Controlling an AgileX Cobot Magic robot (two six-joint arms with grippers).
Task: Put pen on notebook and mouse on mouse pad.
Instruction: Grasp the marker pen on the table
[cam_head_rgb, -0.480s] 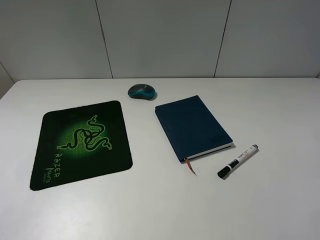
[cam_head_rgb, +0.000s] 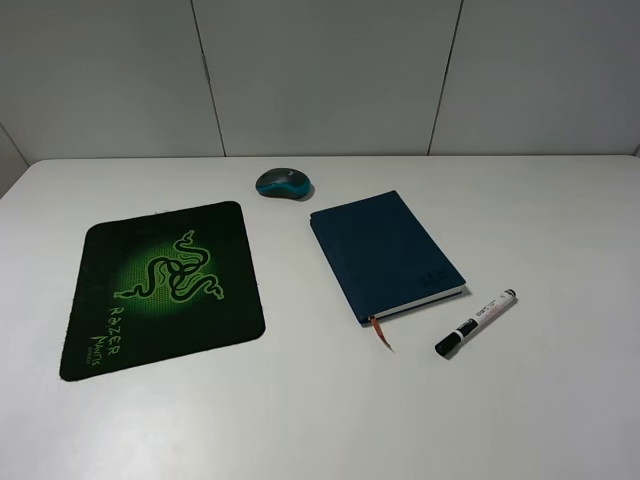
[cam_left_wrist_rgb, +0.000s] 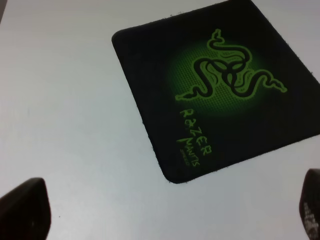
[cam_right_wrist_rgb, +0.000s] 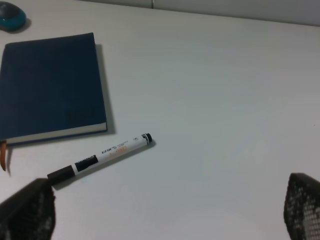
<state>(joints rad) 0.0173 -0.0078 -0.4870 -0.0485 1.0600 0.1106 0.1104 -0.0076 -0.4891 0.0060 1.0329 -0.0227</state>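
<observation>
On a white table (cam_head_rgb: 320, 430) before a grey panelled wall (cam_head_rgb: 320, 70), we see four things laid out from left to right, each lying apart from the others.

At the left, the left gripper (cam_left_wrist_rgb: 167, 216) hangs over the table with its jaws spread wide and nothing between them. Only its two dark fingertips (cam_left_wrist_rgb: 22, 212) show in its wrist view, at the corners of the frame, with the near corner of the mouse pad ahead of them.

The mouse pad (cam_head_rgb: 225, 290) lies flat and slightly skewed, its green snake logo and lettering uncovered. The mouse (cam_head_rgb: 283, 183) sits on the bare table beyond the pad's far right corner, near it but not on it.

Right of the middle lies the closed notebook (cam_head_rgb: 385, 250), its navy cover bare and its orange-brown ribbon bookmark (cam_head_rgb: 382, 334) trailing onto the table from the near edge. The pen (cam_head_rgb: 476, 323) rests on the table just beside the notebook's near right corner, not touching it, with its black cap towards us. The print on its barrel is too small for us to read.

At the right, the right gripper (cam_right_wrist_rgb: 164, 214) is likewise wide open and holds nothing. One of its mesh-textured fingertips (cam_right_wrist_rgb: 27, 215) appears close to the pen's cap in its wrist view, though it is well above the pen and does not touch it.
</observation>
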